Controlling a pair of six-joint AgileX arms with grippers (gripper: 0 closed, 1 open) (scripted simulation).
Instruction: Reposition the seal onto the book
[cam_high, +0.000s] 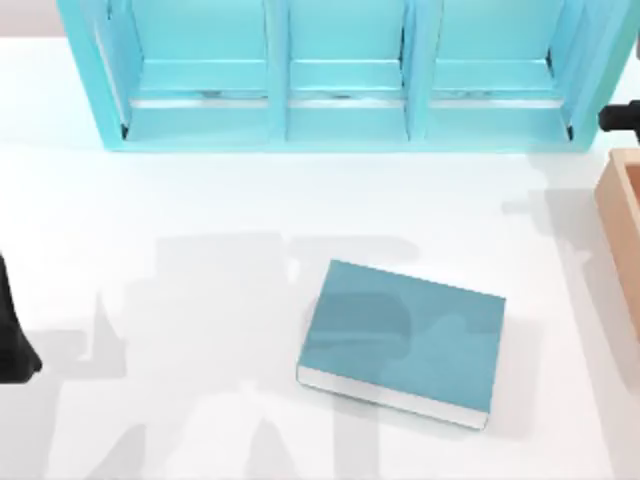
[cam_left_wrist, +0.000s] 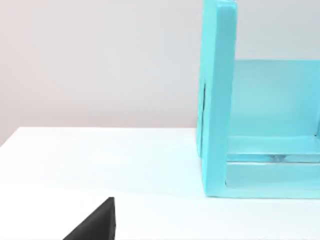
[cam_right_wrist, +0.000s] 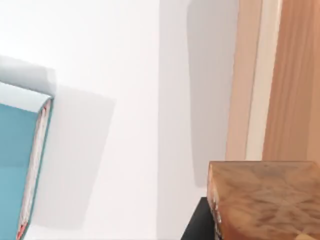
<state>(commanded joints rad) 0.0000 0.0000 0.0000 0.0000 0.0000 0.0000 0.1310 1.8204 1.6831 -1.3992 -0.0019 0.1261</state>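
Observation:
The teal book lies flat on the white table, a little right of centre, its pale page edges facing the front. In the right wrist view the book's corner shows across a stretch of table. The seal, a mottled reddish-brown block, sits close up in my right gripper, which is shut on it, with a dark finger against its side. It hangs beside the tan wooden box. My left gripper is parked at the table's left edge.
A light cyan bookshelf with three compartments spans the back of the table. A tan wooden box stands at the right edge, and its wall rises close to the seal. Part of my right arm shows by the shelf's right end.

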